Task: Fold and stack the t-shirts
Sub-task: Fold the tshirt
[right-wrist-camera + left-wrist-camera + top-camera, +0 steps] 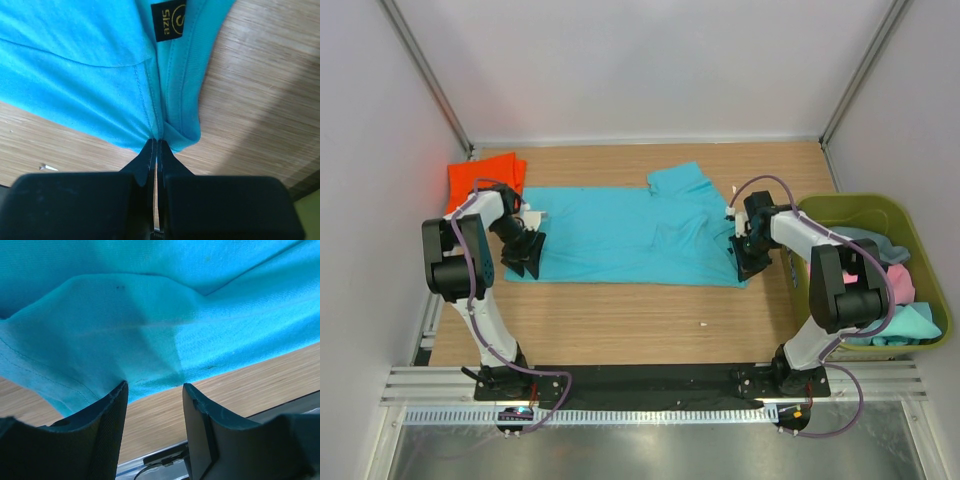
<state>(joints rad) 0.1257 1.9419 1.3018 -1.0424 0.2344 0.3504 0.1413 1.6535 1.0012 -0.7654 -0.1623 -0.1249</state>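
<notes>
A turquoise-blue t-shirt (630, 235) lies spread across the middle of the wooden table. My left gripper (523, 257) is at the shirt's near-left corner. In the left wrist view it (154, 390) is open, its jaws apart just below the shirt's hem (150, 340) with nothing between them. My right gripper (748, 262) is at the shirt's near-right corner. In the right wrist view it (156, 144) is shut on the shirt's edge (100, 60) by the collar, next to a black size label (168, 20). A folded bright orange t-shirt (485, 180) lies at the far left.
An olive-green plastic bin (910, 220) stands at the right edge and holds grey-blue (860, 243), pink (898, 283) and teal (905, 325) shirts. Bare wood shows in front of the turquoise shirt (620, 320). White walls enclose the table.
</notes>
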